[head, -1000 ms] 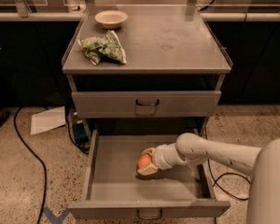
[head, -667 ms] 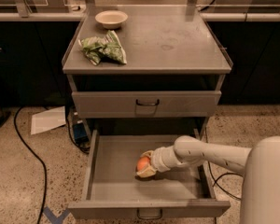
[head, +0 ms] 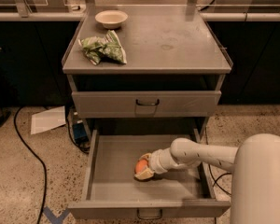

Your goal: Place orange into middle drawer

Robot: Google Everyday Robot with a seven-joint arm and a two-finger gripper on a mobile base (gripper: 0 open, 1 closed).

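- Down inside the pulled-out middle drawer [head: 90, 168]: the gripper [head: 143, 167], pale fingers narrowed around the orange [head: 140, 165] — gripping it, not yet letting go.
- Against the view a second ago: shifted a touch to the left and a little lower, toward the drawer floor. Only a small drift, with the arm [head: 200, 152] reaching in over the right-hand wall as before.
- Orange roughly mid-drawer, well apart from both side walls and from the front panel with its greyish loop handle [head: 149, 214]. Just above the grey floor or already touching it; cannot tell which.
- For the task: the carry judged as good as done. Fruit already within the right compartment and low down, so left to do are only the opening of the fingers and a lift out and away.
- Next move, as a judgement: a release close to the floor, then a straight withdrawal. Round and smooth on flat metal, so likely to roll if dropped from any height or nudged on the way out.
- Unchanged elsewhere: the closed drawer front [head: 186, 104] above with its darker handle, the cream bowl [head: 111, 18] and the green-and-white snack bag [head: 104, 49] on the cabinet top [head: 172, 41] — all clear of the work.
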